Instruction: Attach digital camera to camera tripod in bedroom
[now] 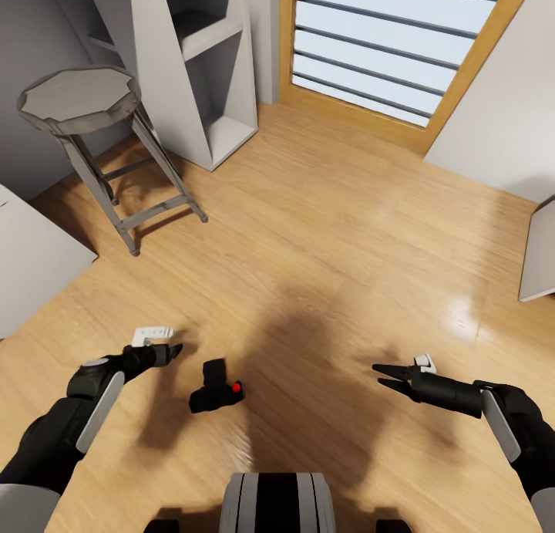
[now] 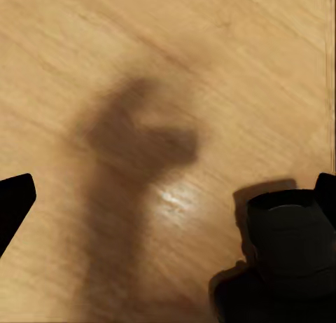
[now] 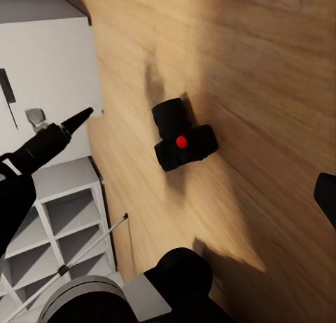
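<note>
Floor (image 1: 331, 232): light wood planks with visible grain, smooth and semi-glossy, with a bright reflected patch at the head view's right.

Digital camera (image 1: 216, 388): matt black body, plastic in appearance, with one glossy red dot (seen in the head and right wrist views). In the left wrist view its lens barrel (image 2: 290, 239) reads as dull dark grey.

Stool (image 1: 92, 132): grey, matt, faintly mottled finish on seat and legs (material cannot be told).

Shelf unit (image 1: 204, 62): flat white panels, matt and smooth.

Door frame (image 1: 462, 86): warm varnished wood.

Left gripper (image 1: 158, 353) and right gripper (image 1: 395, 376): matt black fingers; forearm shells carry pale grey smooth panels.
</note>
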You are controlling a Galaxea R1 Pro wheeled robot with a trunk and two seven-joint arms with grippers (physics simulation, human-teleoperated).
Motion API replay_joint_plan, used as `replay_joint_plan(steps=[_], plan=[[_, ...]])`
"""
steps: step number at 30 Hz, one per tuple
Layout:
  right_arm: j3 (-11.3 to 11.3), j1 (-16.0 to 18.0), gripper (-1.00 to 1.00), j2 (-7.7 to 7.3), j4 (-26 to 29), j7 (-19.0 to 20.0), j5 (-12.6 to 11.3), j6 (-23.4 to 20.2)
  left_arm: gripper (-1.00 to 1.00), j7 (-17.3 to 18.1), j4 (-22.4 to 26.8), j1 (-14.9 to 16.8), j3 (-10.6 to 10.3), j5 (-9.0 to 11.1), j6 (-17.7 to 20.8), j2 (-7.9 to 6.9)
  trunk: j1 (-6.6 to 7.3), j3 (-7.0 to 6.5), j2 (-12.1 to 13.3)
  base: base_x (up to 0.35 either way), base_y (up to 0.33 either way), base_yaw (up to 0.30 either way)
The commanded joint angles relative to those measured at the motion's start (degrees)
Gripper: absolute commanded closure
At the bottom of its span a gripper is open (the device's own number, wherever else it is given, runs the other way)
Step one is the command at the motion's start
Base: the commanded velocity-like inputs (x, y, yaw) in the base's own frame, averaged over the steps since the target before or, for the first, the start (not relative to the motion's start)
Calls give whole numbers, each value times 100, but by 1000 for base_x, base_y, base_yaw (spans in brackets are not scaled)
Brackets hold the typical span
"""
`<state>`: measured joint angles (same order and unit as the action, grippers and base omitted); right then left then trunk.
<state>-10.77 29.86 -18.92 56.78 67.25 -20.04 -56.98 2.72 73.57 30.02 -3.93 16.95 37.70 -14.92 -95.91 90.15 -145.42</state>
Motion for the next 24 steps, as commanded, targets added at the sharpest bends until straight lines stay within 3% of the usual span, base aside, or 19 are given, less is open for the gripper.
replay_joint_plan(steps=[1, 3, 4, 8, 9, 10, 16, 17, 19, 20, 24], plan=[[-4, 2, -100, -1, 0, 17, 2, -24, -100, 176, -25, 3, -12, -58, -8, -46, 1, 3, -1, 0, 0, 0], [-4, 2, -100, -3, 0, 17, 3, -24, -100, 564, -97, 3, -51, -163, -66, -150, 1, 3, -1, 0, 0, 0], [-4, 2, -100, -4, 0, 17, 2, -24, -100, 1024, -174, 2, -139, -282, -136, -262, 1, 3, -1, 0, 0, 0], [-4, 2, -100, -5, 0, 17, 1, -24, -100, 2005, -340, 3, -433, -619, -412, -453, 1, 3, -1, 0, 0, 0], [-4, 2, -100, -4, 0, 17, 1, -24, -100, 2768, -579, 4, -608, -948, -889, -559, 1, 3, -1, 0, 0, 0], [-4, 2, -100, -2, 0, 17, 1, -24, -100, 2983, -762, 4, -653, -1078, -1172, -584, 1, 3, -1, 0, 0, 0], [-1, 2, -100, -4, 0, 17, 5, -24, -100, 3233, -1372, 4, -712, -1278, -2144, -616, 1, 3, -1, 0, 0, 0], [-2, 2, -100, -5, 0, 17, 6, -24, -100, 3265, -1546, 4, -719, -1305, -2499, -624, 1, 3, -1, 0, 0, 0], [-3, 2, -100, -5, 0, 17, 7, -24, -100, 3286, -1685, 4, -729, -1328, -2850, -631, 1, 3, -1, 0, 0, 0], [-3, 2, -100, -6, 0, 17, 8, -24, -100, 3299, -1804, 4, -741, -1373, -3175, -639, 1, 3, -1, 0, 0, 0], [-4, 2, -100, -6, 0, 17, 9, -24, -100, 3338, -1985, 4, -765, -1656, -3717, -672, 1, 3, -1, 0, 0, 0]])
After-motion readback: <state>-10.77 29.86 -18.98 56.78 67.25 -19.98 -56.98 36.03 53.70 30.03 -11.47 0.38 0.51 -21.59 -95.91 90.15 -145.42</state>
